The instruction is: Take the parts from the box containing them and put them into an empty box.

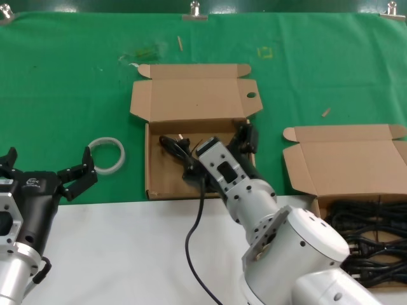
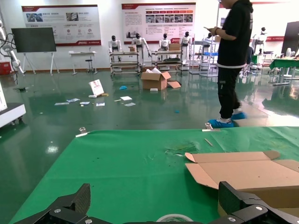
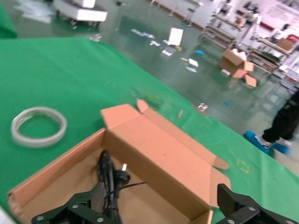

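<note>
A green cloth (image 1: 63,76) covers the far table, white bench in front, and from the head view the right gripper (image 1: 216,149) reaches into the shallow brown cardboard box with the small round hole in its lid (image 1: 168,184), jaws spread wide and holding nothing, a thin black power cord (image 1: 175,147) lying bundled on the box floor beside them. At the right edge sits the other brown cardboard box (image 1: 305,178), packed with more black cords (image 1: 372,232). The left gripper (image 1: 48,175) waits near the table's left side, fingers open and empty, close to a white ring (image 1: 106,155). Left wrist view: open fingertips (image 2: 238,198), green cloth, the holed box's lid (image 2: 243,172) ahead. Right wrist view: parted fingers (image 3: 238,203) over the box, the cord (image 3: 108,175) between them, untouched.
</note>
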`<state>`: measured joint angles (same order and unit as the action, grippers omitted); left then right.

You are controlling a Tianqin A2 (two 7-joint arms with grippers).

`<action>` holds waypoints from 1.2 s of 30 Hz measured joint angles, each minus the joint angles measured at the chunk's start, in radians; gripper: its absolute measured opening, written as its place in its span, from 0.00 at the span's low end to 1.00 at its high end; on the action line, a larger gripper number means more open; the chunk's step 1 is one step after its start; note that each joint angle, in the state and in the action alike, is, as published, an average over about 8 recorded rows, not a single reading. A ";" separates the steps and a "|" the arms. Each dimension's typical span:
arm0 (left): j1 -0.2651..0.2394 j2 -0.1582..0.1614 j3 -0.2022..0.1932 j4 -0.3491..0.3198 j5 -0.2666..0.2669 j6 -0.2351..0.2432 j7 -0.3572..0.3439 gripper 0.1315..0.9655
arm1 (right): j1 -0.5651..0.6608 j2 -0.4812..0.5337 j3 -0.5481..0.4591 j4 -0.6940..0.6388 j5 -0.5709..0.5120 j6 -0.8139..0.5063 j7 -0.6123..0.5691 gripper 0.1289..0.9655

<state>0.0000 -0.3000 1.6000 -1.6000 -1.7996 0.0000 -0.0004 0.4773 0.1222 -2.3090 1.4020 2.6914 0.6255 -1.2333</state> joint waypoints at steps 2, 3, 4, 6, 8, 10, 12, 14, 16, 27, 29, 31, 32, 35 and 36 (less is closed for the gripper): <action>0.000 0.000 0.000 0.000 0.000 0.000 0.000 1.00 | -0.012 0.000 0.017 0.005 -0.022 -0.015 0.030 0.77; 0.000 0.000 0.000 0.000 0.000 0.000 0.000 1.00 | -0.018 0.000 0.027 0.007 -0.034 -0.024 0.047 0.80; 0.000 0.000 0.000 0.000 0.000 0.000 0.000 1.00 | -0.024 0.000 0.036 0.010 -0.045 -0.032 0.063 0.82; 0.000 0.000 0.000 0.000 0.000 0.000 0.000 1.00 | -0.038 0.000 0.056 0.016 -0.070 -0.049 0.097 0.85; 0.000 0.000 0.000 0.000 0.000 0.000 0.000 1.00 | -0.051 0.000 0.076 0.021 -0.095 -0.067 0.132 0.88; 0.000 0.000 0.000 0.000 0.000 0.000 0.000 1.00 | -0.064 0.000 0.096 0.027 -0.120 -0.085 0.167 0.90; 0.000 0.000 0.000 0.000 0.000 0.000 0.000 1.00 | -0.078 0.000 0.116 0.032 -0.146 -0.103 0.202 0.93; 0.000 0.000 0.000 0.000 0.000 0.000 0.000 1.00 | -0.092 0.000 0.136 0.038 -0.171 -0.120 0.237 0.96; 0.000 0.000 0.000 0.000 0.000 0.000 0.000 1.00 | -0.105 0.000 0.156 0.044 -0.196 -0.138 0.272 0.97; 0.000 0.000 0.000 0.000 0.000 0.000 0.001 1.00 | -0.180 0.000 0.268 0.075 -0.337 -0.236 0.466 1.00; 0.000 0.000 0.000 0.000 0.000 0.000 0.001 1.00 | -0.194 0.000 0.288 0.080 -0.362 -0.254 0.501 1.00; 0.000 0.000 0.000 0.000 0.000 0.000 0.000 1.00 | -0.207 0.000 0.308 0.086 -0.387 -0.272 0.536 1.00; 0.000 0.000 0.000 0.000 0.000 0.000 0.000 1.00 | -0.214 0.000 0.318 0.089 -0.400 -0.281 0.554 1.00; 0.000 0.000 0.000 0.000 0.000 0.000 0.000 1.00 | -0.235 0.000 0.348 0.097 -0.438 -0.307 0.606 1.00; 0.000 0.000 0.000 0.000 0.000 0.000 0.000 1.00 | -0.241 0.000 0.359 0.100 -0.451 -0.316 0.624 1.00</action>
<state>0.0000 -0.3000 1.6000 -1.6000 -1.7998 0.0000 -0.0001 0.2359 0.1222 -1.9503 1.5022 2.2405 0.3090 -0.6093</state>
